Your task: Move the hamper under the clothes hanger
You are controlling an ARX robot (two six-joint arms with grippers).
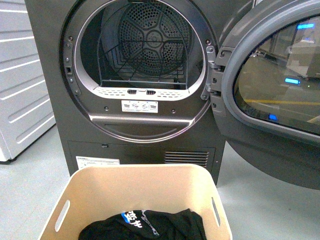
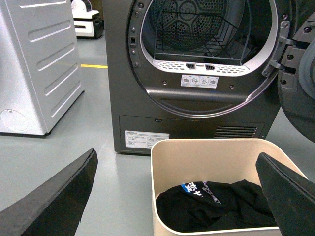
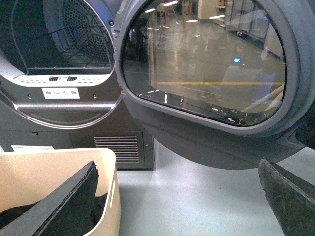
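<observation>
Left gripper wide near hamper, dryer beyond

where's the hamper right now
In the front view the hamper sits bottom centre on the floor, just in front of the open dryer, holding a black garment.

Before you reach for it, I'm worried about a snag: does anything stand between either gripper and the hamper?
Nothing visible does. The open left gripper faces the hamper directly, and the open right gripper sits by its handle end. The dryer's open door stands beyond the hamper, not between. Only black clothes lie inside.
</observation>
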